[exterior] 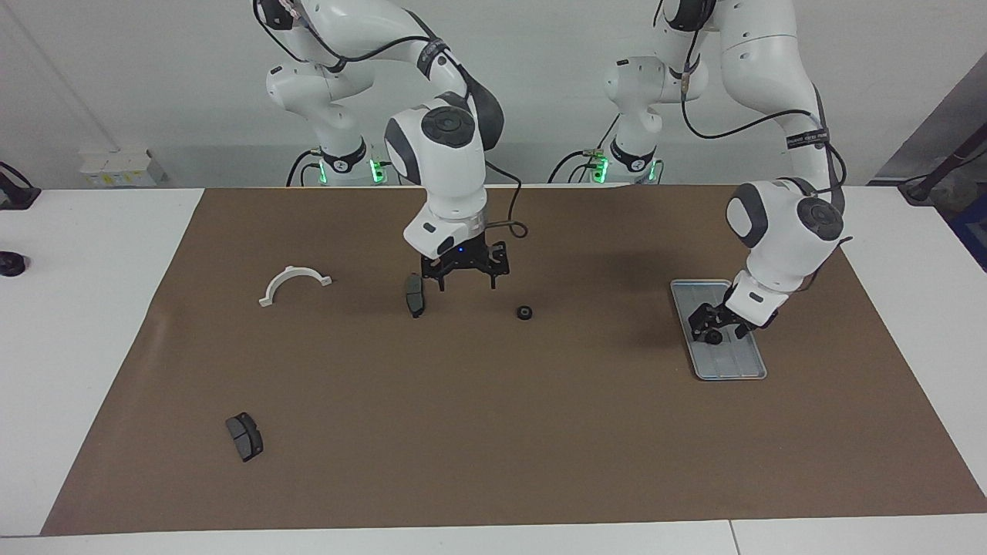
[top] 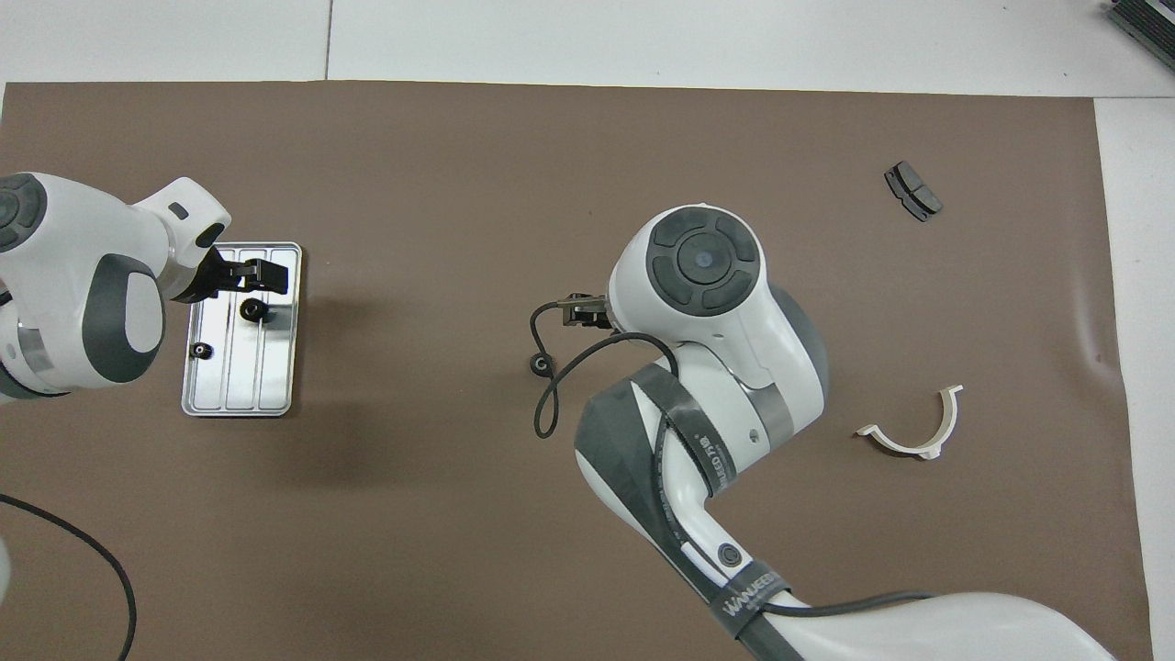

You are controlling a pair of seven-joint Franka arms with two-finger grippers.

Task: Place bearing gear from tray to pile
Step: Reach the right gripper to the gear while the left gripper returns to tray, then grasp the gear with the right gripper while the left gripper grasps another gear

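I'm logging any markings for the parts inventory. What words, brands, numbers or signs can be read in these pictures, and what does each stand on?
Strap on the right arm, overhead view: printed lettering, too blurred to read for certain.
Strap on the left arm, facing view: lettering too small to read.
Tray, gears, brake pads, white bracket: no readable text.

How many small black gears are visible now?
3. Two lie in the tray: one gear under the left hand, another nearer the robots. A third lies on the mat mid-table.
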